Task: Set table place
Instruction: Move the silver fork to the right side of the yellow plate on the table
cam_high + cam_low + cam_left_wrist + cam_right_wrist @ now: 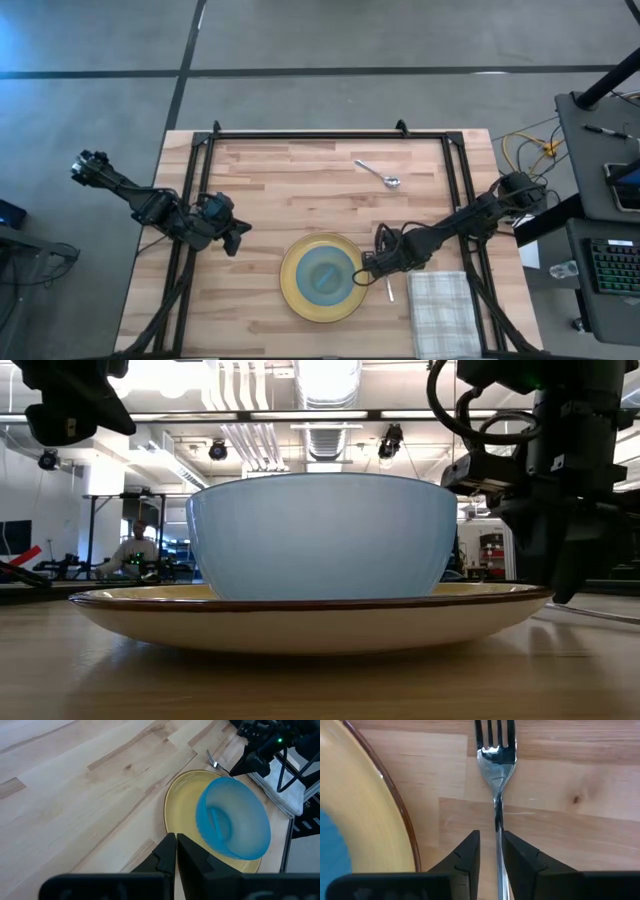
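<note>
The yellow plate [294,292] lies near the table's near edge, and the blue bowl [322,272] stands in it. Right of the plate the silver fork [497,760] lies flat on the wood, tines toward the far edge. My right gripper [491,845] is low over the fork's handle [498,827], narrowly open, with one finger on each side of it. The checked napkin [440,312] lies right of the fork. The spoon [378,174] rests farther back. My left gripper [238,240] is shut and hovers left of the plate.
A black metal frame [320,134] runs along the table's far edge and sides. Bare wood lies between the spoon and my left arm. Cables and a keyboard [612,265] sit off the table's right side. A person [135,550] sits far back in the room.
</note>
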Controlling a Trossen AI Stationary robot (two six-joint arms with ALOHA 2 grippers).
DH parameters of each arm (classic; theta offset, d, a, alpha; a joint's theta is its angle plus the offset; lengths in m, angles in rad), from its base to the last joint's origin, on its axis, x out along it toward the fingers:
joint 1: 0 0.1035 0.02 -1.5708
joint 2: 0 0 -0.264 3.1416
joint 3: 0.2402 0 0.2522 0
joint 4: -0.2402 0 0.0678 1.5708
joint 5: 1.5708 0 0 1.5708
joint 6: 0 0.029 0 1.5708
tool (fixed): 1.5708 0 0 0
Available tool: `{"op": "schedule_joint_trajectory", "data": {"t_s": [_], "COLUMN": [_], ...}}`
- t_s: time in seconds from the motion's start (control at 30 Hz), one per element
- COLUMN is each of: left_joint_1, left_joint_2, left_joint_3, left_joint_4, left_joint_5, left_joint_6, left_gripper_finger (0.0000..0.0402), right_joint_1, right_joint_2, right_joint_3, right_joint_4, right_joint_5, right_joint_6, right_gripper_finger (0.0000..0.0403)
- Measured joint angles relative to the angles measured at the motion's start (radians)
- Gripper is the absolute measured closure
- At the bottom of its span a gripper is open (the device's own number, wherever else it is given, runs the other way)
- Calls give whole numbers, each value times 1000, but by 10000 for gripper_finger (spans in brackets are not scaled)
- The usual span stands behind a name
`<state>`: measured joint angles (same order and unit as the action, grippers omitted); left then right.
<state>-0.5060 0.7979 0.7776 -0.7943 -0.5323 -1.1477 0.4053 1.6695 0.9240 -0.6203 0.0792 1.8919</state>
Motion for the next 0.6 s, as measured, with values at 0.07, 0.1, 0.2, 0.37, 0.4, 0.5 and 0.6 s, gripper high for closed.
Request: {"op": "schedule_joint_trajectory", "data": {"t_s": [0.07, 0.1, 0.2, 0.37, 0.4, 0.5, 0.6], "left_joint_1": [4, 6, 9, 9, 9, 9, 9], "left_joint_2": [0, 0, 0, 0, 0, 0, 0], "left_joint_3": [0, 0, 0, 0, 0, 0, 0], "left_joint_4": [0, 0, 0, 0, 0, 0, 0], "left_joint_5": [0, 0, 0, 0, 0, 0, 0], "left_joint_6": [0, 0, 0, 1, 0, 1, 2], "left_gripper_finger": [402, 402, 402, 402, 402, 402, 402], "right_joint_1": [0, 0, 0, 0, 0, 0, 0], "right_joint_2": [0, 0, 0, 1, 1, 1, 0], "right_joint_3": [-6, -9, -17, -29, -32, -43, -54], "right_joint_4": [1, 2, 6, 7, 11, 35, 78], "right_joint_5": [0, 0, -3, -7, -7, -7, -7], "right_joint_6": [0, 0, 0, 13, 16, 19, 52], "right_gripper_finger": [335, 338, 347, 360, 363, 372, 379]}}
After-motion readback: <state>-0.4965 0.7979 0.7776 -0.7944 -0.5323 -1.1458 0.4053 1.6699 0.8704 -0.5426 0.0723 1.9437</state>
